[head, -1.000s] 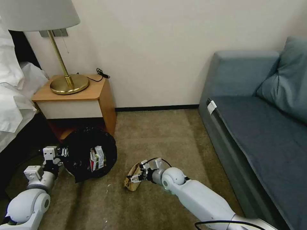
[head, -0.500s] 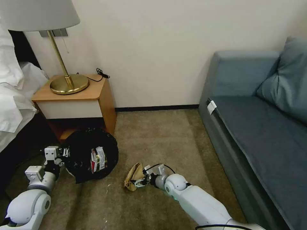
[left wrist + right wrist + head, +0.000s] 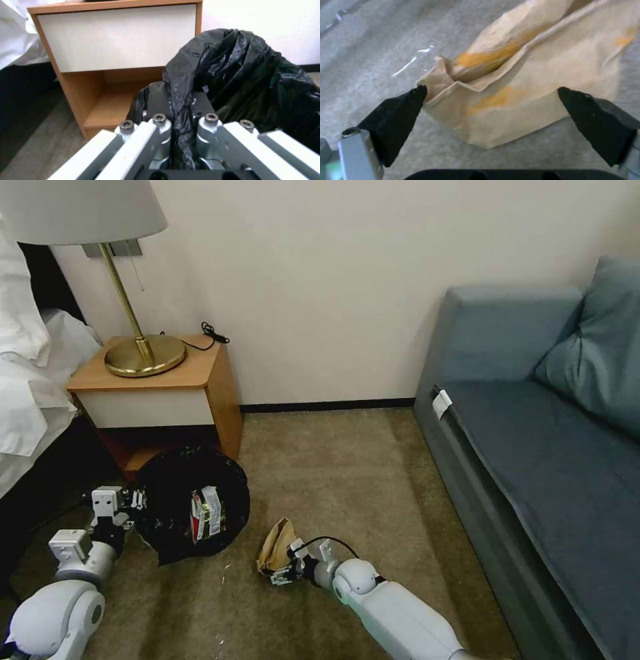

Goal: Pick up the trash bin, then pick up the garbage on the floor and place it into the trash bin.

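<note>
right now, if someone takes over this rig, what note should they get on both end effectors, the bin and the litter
Left end effector: shut on the black bag folded over the rim of the small round white plastic trash bin, beside the wooden nightstand.
Right end effector: open, low over the carpet, fingers either side of the crumpled tan paper bag, not yet gripping.
Done: bin is held; a red-and-white wrapper lies inside it.
Left: close on the paper bag, lift it and drop it into the bin.
</note>
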`<state>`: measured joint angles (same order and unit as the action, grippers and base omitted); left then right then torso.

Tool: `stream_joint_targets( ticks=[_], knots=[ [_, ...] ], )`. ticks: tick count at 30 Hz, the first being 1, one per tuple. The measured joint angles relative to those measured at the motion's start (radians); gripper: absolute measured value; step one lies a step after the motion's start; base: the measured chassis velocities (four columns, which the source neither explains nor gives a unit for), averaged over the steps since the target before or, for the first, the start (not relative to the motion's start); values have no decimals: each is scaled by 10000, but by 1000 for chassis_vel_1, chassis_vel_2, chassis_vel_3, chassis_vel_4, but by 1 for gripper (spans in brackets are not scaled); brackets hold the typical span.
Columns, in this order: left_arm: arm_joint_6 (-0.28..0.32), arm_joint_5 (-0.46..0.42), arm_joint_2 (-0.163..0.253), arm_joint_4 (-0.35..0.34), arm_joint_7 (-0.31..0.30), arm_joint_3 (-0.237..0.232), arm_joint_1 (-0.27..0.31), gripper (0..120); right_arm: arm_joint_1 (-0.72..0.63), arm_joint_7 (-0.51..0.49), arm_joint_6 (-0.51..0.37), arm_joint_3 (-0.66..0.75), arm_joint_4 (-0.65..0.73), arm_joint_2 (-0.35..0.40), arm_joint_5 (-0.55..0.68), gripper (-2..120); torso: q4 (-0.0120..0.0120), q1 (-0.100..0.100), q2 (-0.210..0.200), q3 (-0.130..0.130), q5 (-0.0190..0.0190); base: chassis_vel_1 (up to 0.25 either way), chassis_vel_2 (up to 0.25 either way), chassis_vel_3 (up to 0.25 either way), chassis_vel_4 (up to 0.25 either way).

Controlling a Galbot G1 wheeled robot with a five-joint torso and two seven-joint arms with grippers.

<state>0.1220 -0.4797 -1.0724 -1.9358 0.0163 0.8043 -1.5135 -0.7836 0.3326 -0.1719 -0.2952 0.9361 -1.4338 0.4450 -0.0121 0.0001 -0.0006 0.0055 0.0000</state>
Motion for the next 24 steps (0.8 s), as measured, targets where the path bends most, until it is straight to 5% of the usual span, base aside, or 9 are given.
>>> stream_joint_targets(
  ticks=[17, 24],
  knots=[
    [-119, -72, -107, 122, 51, 152, -112, 4, 530, 169, 569, 83, -1346, -403, -492, 100, 1, 0, 0, 2, 0, 0, 0, 0, 0],
    [-125, -470, -38, 251, 11, 695, 22, 4, 761, 243, 683, -35, -1690, -666, -567, 100, 1, 1, 0, 2, -1, 0, 0, 0, 0]
  ],
)
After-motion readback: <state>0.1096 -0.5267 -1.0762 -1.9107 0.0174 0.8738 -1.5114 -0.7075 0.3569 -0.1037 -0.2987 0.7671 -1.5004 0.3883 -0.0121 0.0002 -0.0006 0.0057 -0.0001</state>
